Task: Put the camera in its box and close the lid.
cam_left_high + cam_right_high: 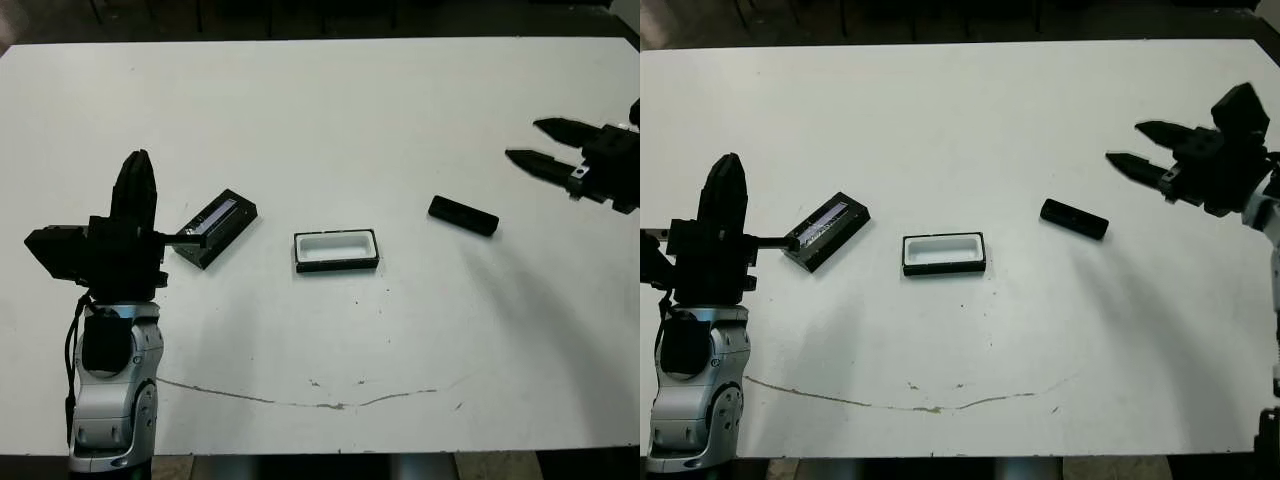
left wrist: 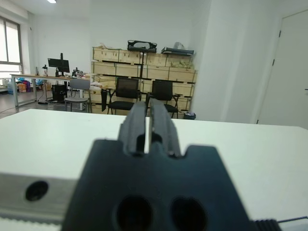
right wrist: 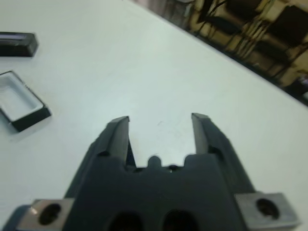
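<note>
The right gripper [image 1: 1122, 143], fingers spread wide, must reach the camera [image 1: 1074, 219] first (the box [image 1: 944, 253] waits empty).

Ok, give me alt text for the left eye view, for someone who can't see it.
On a white table, an open white-lined box sits between a striped black lid on the robot's left and a slim black camera on its right. The open right pincer hovers beyond the camera; the left pincer points upward, empty.
</note>
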You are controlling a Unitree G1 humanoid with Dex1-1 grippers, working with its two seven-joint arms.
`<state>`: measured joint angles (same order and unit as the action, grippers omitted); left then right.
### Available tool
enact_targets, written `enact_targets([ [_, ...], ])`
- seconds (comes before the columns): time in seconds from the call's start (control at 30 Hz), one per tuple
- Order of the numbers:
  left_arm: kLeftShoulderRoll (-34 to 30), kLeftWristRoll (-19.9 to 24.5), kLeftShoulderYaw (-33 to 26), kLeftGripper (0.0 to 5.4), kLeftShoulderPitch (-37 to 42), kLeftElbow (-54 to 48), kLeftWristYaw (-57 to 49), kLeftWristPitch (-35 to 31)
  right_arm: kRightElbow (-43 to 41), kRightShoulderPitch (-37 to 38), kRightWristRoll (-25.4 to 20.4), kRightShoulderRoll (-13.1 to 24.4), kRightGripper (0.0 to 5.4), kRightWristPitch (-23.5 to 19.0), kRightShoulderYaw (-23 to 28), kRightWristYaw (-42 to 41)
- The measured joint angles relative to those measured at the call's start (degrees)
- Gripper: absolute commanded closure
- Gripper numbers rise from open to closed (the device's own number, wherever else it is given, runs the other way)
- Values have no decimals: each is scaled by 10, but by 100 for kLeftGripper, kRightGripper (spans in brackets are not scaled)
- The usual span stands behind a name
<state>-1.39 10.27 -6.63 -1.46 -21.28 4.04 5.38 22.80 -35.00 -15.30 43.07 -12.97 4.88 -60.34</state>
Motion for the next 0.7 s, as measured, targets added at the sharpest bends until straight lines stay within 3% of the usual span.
enact_targets([
  [0.4, -1, -12, 3, 540, -4, 11, 1, 12, 146, -42, -37, -25, 3, -9, 6, -79],
  [0.7, -3, -12, 2, 540, -4, 13, 6, 13, 187, -58, -33, -46, 1, -19, 6, -72],
])
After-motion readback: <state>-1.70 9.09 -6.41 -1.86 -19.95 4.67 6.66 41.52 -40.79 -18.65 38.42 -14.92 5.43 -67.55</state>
